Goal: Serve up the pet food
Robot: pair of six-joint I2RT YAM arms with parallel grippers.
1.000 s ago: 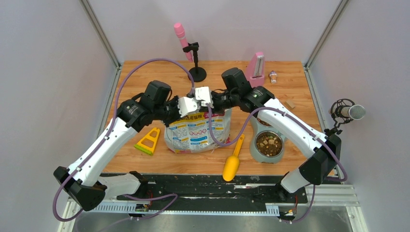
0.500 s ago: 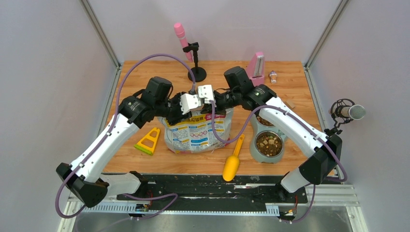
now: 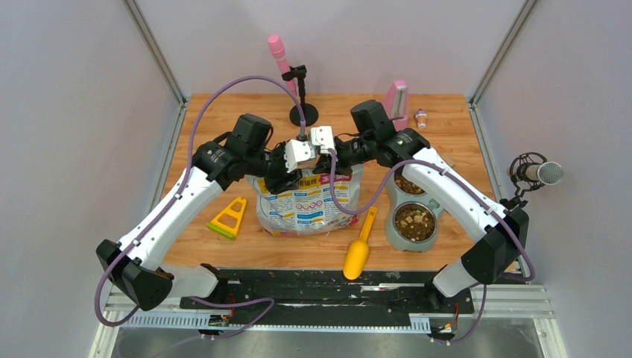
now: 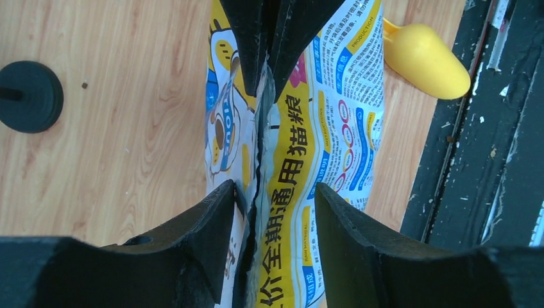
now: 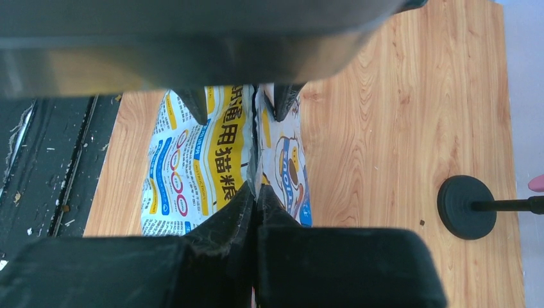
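The printed bag stands upright mid-table. My right gripper is shut on its open top edge, pinched between the fingers in the right wrist view. My left gripper is open and straddles the same top edge, with the bag's edge close to one finger and a gap to the other. Pet food, brown kibble, lies in the near bowl of a grey double feeder. The far bowl is mostly hidden under my right arm.
A yellow scoop lies in front of the bag, right of centre. Left of the bag lies a yellow triangular piece. A pink microphone on a black stand and a pink metronome stand at the back.
My left gripper has opened and let go of the bag's top edge. Both grippers and the bag's top have shifted slightly right and away. The right gripper keeps its hold.
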